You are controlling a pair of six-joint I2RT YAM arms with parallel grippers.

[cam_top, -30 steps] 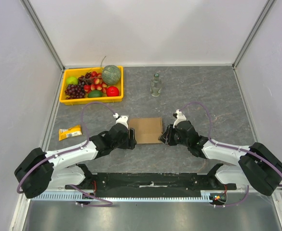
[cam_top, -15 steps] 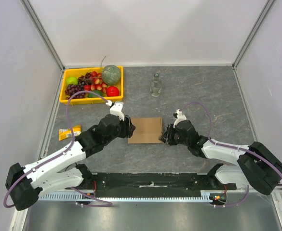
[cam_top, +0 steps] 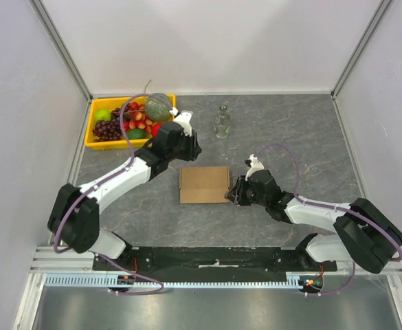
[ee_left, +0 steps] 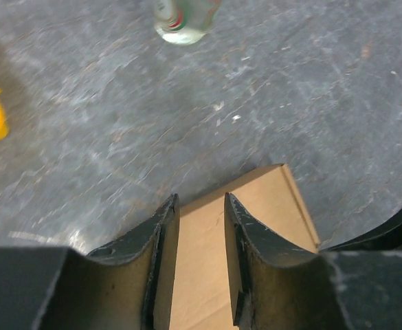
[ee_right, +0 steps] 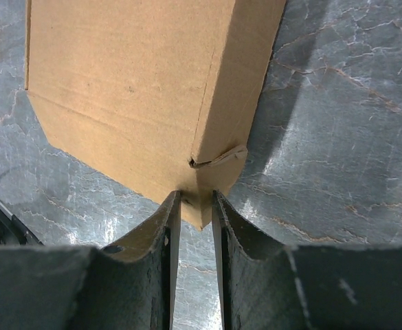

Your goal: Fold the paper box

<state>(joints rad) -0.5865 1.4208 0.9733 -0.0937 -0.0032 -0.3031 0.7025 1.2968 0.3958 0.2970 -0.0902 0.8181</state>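
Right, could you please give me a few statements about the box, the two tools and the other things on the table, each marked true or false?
1. The right tool pinches a corner of the paper box. True.
2. The left tool is clamped on the box as well. False: it hangs clear of the box, jaws apart, holding nothing.
3. The glass bottle stands on the table apart from the box. True.
4. The yellow tray is empty. False: it holds fruit, including dark grapes.
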